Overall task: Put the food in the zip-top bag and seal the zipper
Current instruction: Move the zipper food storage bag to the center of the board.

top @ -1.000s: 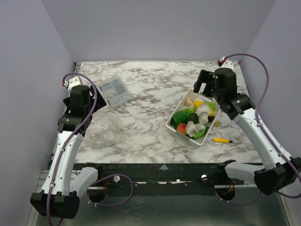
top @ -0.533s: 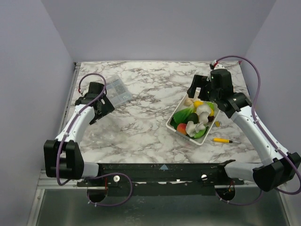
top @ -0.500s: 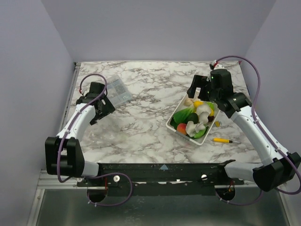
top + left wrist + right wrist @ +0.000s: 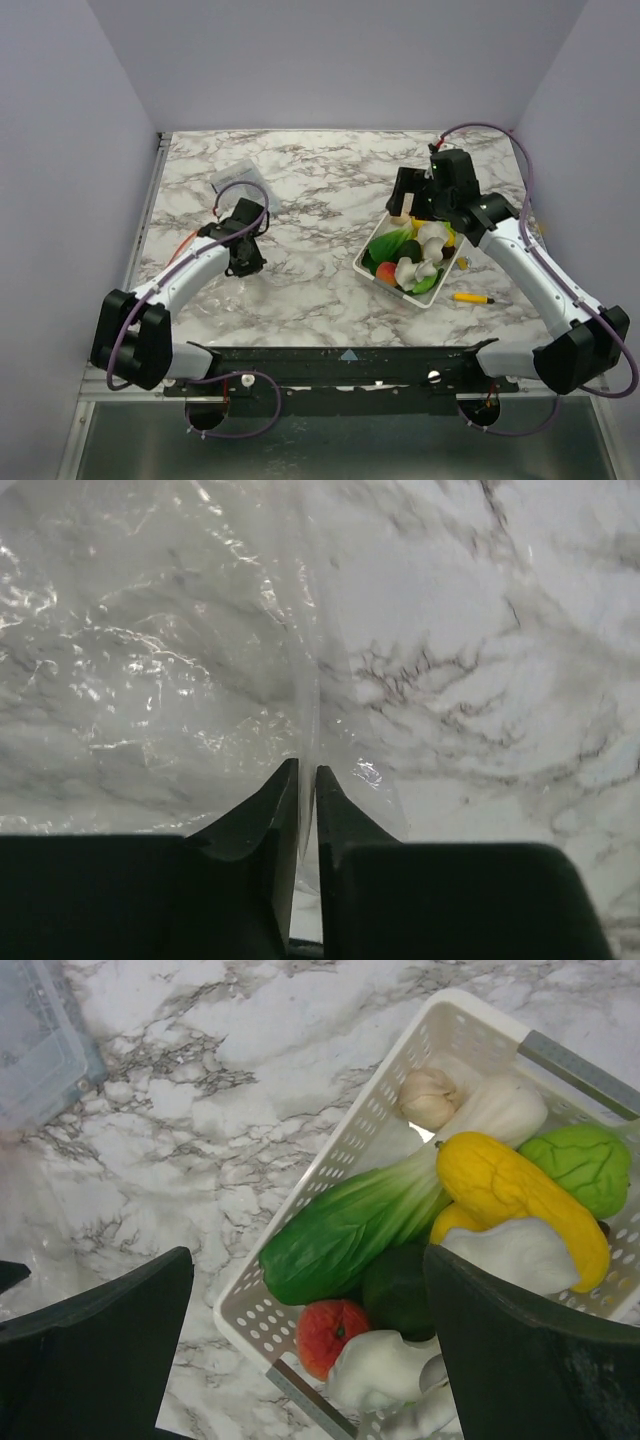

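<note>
Left claw (image 4: 308, 772) nips the zip-top bag (image 4: 170, 670); right claw (image 4: 308, 1255) hangs wide over the food (image 4: 345, 1228).

In the left wrist view the claw's fingers stand almost together on a raised fold of the clear bag, the rest of the film lying flat on the marble tabletop (image 4: 500, 630) ahead and to the left. The food sits heaped in the white basket (image 4: 372, 1128) on the right side of the tabletop, directly under the spread right claw and well apart from the bag.

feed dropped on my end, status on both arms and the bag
Left end effector shut on bag. Right end effector open over basket. Food all in basket, none bagged. Nothing seen in the way.
</note>
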